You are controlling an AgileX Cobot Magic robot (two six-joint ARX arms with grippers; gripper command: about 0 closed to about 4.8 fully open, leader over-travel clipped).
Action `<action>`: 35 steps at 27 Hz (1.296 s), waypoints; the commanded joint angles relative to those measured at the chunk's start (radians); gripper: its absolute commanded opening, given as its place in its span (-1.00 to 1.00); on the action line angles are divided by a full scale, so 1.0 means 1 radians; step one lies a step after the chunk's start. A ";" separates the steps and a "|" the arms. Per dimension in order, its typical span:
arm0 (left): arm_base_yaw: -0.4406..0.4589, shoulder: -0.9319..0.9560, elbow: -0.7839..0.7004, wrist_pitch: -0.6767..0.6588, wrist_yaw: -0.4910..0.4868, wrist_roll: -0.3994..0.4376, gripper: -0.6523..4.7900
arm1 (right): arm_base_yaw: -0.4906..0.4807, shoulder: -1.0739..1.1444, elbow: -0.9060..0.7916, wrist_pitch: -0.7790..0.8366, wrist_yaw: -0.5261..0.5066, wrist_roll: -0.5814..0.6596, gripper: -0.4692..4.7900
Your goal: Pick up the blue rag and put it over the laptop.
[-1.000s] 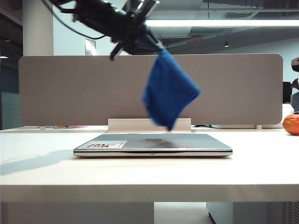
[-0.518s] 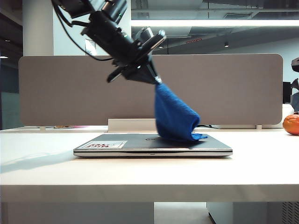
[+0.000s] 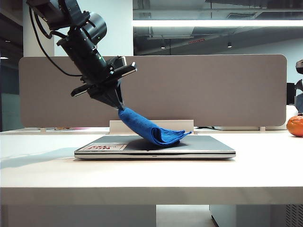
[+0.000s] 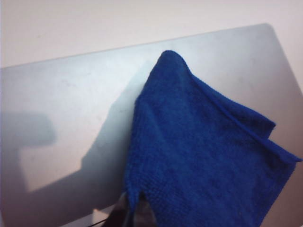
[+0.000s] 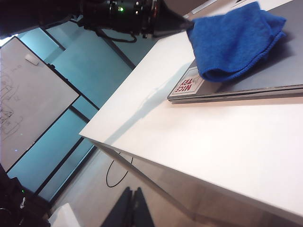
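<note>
My left gripper (image 3: 118, 105) is pinching one corner of the soft, floppy bright-blue nubby rag (image 3: 152, 131), at about 10 o'clock above the thin silver-grey laptop (image 3: 208, 147). The light rag is sagging onto the lid. My right gripper is shut and empty.

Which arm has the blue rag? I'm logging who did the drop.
The left gripper, shut on the blue rag above the laptop. The right gripper is shut and empty.

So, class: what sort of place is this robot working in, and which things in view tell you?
Probably an open-plan office: a white desk backed by a grey divider panel, strip ceiling lights, and a whiteboard on a glass wall.
</note>
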 commanded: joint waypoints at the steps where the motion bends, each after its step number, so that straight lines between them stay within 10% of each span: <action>1: -0.002 0.004 0.002 0.004 -0.018 0.027 -0.49 | 0.001 -0.002 -0.005 0.013 0.003 -0.007 -0.84; 3: -0.002 0.005 0.002 0.005 -0.066 0.039 0.03 | 0.001 -0.002 -0.005 0.013 0.003 -0.007 -0.84; 8: -0.001 0.004 0.002 -0.016 -0.083 0.065 0.18 | 0.001 -0.002 -0.005 0.013 0.007 -0.008 -0.84; 11: -0.001 0.003 0.002 -0.089 -0.153 0.133 0.61 | 0.001 -0.002 -0.005 0.013 0.050 -0.033 -0.84; 23: -0.001 -0.001 0.129 -0.259 -0.312 0.157 0.64 | 0.001 -0.002 -0.005 0.013 0.059 -0.034 -0.84; 26: -0.001 -0.001 0.192 -0.337 -0.314 0.158 0.43 | 0.001 -0.002 -0.005 0.013 0.066 -0.034 -0.84; 31: -0.001 -0.003 0.258 -0.450 -0.314 0.158 -0.55 | 0.001 -0.002 -0.005 0.013 0.151 -0.038 -0.84; 35: -0.001 -0.026 0.258 -0.485 -0.313 0.173 -0.78 | 0.001 -0.002 -0.005 0.013 0.242 -0.108 -0.84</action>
